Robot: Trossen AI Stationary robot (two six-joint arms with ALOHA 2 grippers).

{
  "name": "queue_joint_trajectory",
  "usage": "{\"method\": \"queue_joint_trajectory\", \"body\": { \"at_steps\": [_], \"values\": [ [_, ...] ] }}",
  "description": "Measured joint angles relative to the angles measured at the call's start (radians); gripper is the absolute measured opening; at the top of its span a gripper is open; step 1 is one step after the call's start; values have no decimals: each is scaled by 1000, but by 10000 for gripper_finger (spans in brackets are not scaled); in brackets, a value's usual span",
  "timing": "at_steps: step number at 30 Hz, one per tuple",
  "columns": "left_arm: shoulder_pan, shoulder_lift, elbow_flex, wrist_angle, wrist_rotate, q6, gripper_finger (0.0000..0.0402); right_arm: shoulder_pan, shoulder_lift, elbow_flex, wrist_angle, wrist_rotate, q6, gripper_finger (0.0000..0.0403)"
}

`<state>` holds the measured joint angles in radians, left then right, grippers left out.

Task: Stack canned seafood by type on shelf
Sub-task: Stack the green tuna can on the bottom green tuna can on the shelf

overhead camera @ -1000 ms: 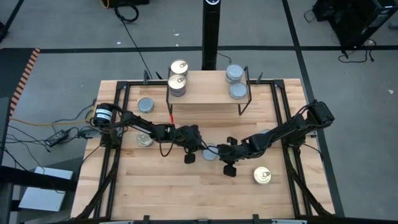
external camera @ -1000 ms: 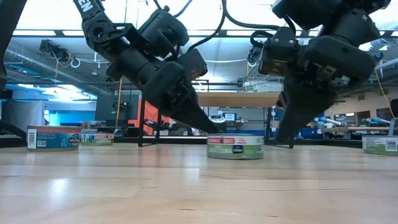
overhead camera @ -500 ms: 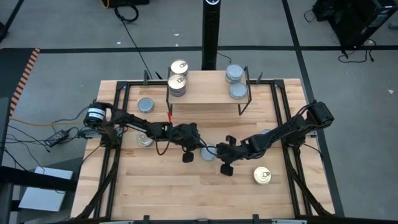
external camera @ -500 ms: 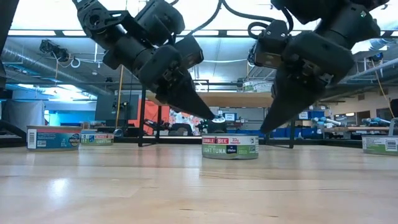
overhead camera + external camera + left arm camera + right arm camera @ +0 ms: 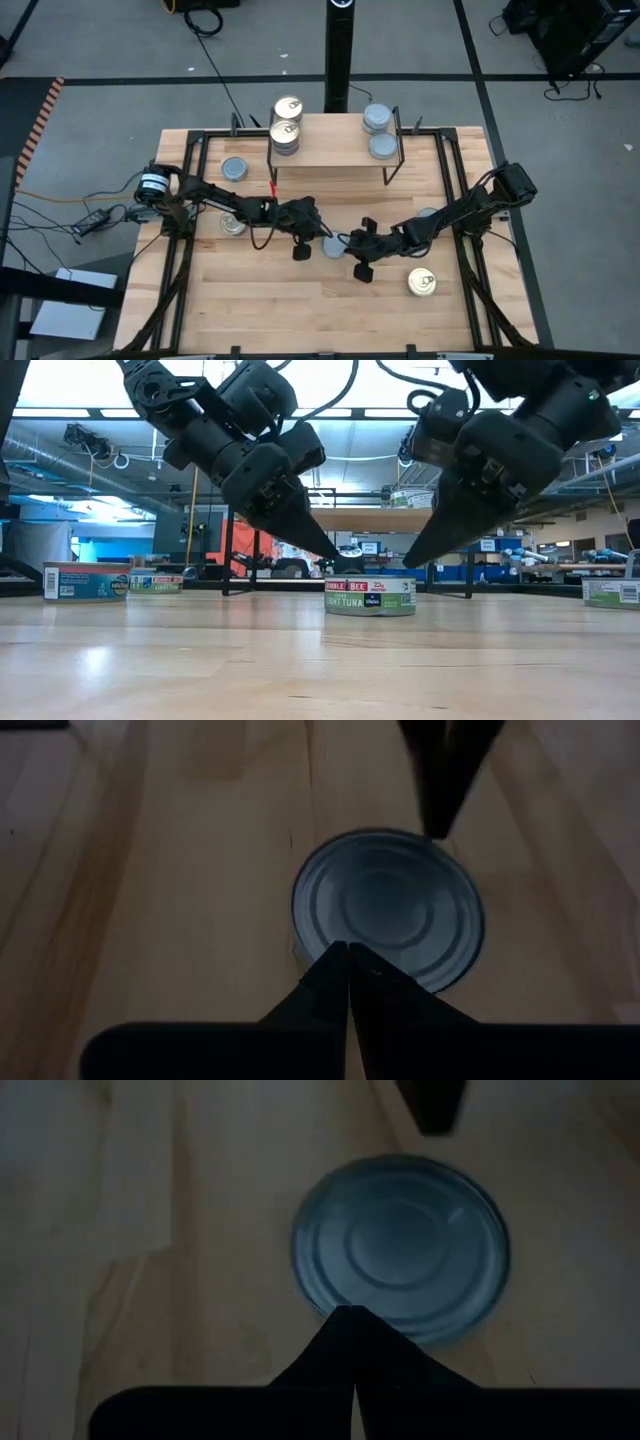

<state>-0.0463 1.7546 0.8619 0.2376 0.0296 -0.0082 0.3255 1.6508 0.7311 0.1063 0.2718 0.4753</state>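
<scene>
Both arms meet over one blue-grey-topped tuna tin [image 5: 370,597] standing flat on the wooden surface [image 5: 260,310] near its middle, in front of the shelf [image 5: 335,150]; the left gripper [image 5: 347,952] hangs tilted at the tin's left edge with its fingers pressed together into a single point, and the right gripper [image 5: 349,1315] mirrors it at the right edge, fingers likewise together; in the low view both tips hover just above the tin's rim, and whether either touches the lid cannot be told. On the shelf a stack of gold pull-tab tins [image 5: 286,135] stands at the left end with another gold-topped stack [image 5: 288,108] behind it, and the plain-topped tins [image 5: 381,146] sit at the right end; loose tins remain on the surface, one plain [image 5: 234,168] and one gold [image 5: 232,226] at the left, one gold [image 5: 421,283] at the front right. The step in hand looks like taking this plain-topped tin for the right-end pile; to do it well, one arm should back off so the two do not collide; the other should spread its fingers wider than the tin, come down level so they straddle its side wall, close squarely across the middle, lift straight, and set it centred on its own kind.
</scene>
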Motion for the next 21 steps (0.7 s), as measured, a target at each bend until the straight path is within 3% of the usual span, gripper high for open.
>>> {"method": "queue_joint_trajectory", "body": {
  "at_steps": [6,11,21],
  "values": [
    [-2,0,2,-67,-14,-24,18,16,0,0,74,56,-62,11],
    [-15,-1,2,-107,-120,-17,18,10,0,0,43,101,-73,11],
    [-42,-2,-18,-88,-127,-57,18,-11,-3,0,-30,95,-63,11]
  ]
}}
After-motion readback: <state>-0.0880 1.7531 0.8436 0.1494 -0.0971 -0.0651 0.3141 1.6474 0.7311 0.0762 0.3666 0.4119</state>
